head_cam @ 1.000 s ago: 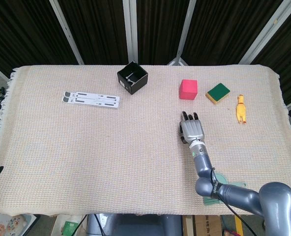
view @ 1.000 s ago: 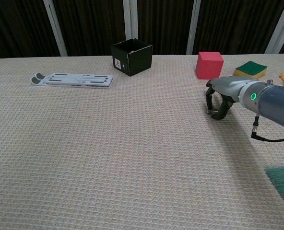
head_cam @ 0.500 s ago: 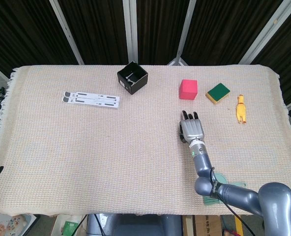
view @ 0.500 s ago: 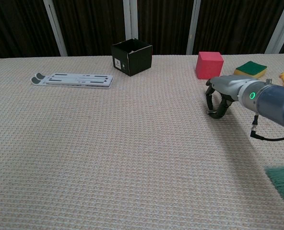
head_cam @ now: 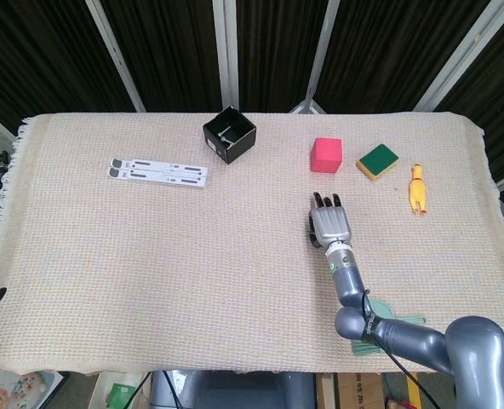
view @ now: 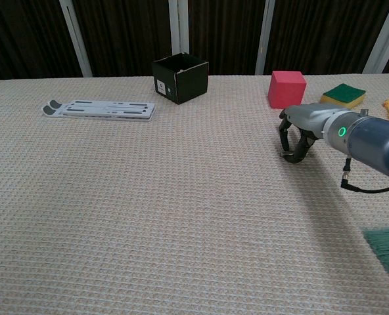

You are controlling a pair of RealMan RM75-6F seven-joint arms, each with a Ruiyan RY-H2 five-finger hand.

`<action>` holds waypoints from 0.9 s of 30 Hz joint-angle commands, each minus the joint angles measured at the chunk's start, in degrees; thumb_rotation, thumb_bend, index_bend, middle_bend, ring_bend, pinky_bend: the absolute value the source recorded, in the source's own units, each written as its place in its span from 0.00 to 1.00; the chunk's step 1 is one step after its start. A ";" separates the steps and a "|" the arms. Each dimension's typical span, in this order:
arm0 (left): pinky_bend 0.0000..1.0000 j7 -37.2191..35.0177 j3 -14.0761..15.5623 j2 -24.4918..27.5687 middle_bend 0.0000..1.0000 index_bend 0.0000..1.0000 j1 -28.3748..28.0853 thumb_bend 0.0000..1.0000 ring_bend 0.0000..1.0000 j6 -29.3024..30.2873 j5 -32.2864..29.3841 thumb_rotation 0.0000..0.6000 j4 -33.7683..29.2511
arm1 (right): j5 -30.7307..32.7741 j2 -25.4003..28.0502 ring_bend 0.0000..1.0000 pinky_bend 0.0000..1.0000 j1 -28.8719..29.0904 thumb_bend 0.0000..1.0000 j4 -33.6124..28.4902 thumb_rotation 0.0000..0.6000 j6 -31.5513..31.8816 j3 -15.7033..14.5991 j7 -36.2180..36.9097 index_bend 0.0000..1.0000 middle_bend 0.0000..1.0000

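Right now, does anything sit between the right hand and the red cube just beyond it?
Nothing visible does. The right hand rests on bare cloth with its fingers curled down and holds nothing; the red cube stands straight beyond it. The green sponge and yellow toy lie off to the side, clear of that line.

**Two cameras, one tabletop**

Your head view looked steeply down from above, taking in the whole cloth-covered table point(head_cam: 150, 256). Your chest view sat low and closer, facing across it. Both shared the black box point(head_cam: 230, 135) point(view: 180, 78) and red cube point(head_cam: 326, 154) point(view: 287, 88).
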 commanded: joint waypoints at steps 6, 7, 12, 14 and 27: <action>0.00 -0.11 0.03 0.06 0.00 0.11 0.00 0.24 0.00 0.02 0.01 1.00 -0.02 | 0.27 -0.11 0.14 0.03 0.12 0.35 -0.33 1.00 0.10 0.20 -0.57 0.60 0.09; 0.00 -0.13 0.03 0.06 0.00 0.11 0.00 0.24 0.00 0.04 0.01 1.00 -0.02 | 0.25 -0.10 0.14 0.03 0.10 0.35 -0.42 1.00 0.10 0.27 -0.50 0.60 0.09; 0.00 -0.21 0.02 0.09 0.00 0.11 0.03 0.23 0.00 0.11 0.00 1.00 -0.02 | -0.22 0.67 0.14 0.04 -0.18 0.35 -1.81 1.00 0.22 1.12 0.74 0.60 0.09; 0.00 -0.20 0.02 0.08 0.00 0.11 0.02 0.23 0.00 0.12 0.00 1.00 -0.02 | -0.21 1.28 0.14 0.04 -0.36 0.35 -2.65 1.00 0.11 1.47 1.27 0.60 0.09; 0.00 0.26 0.17 -0.05 0.00 0.11 0.02 0.23 0.00 0.26 0.11 1.00 -0.16 | 0.44 5.11 0.14 0.04 -1.54 0.35 -6.68 1.00 -0.98 3.03 4.85 0.60 0.09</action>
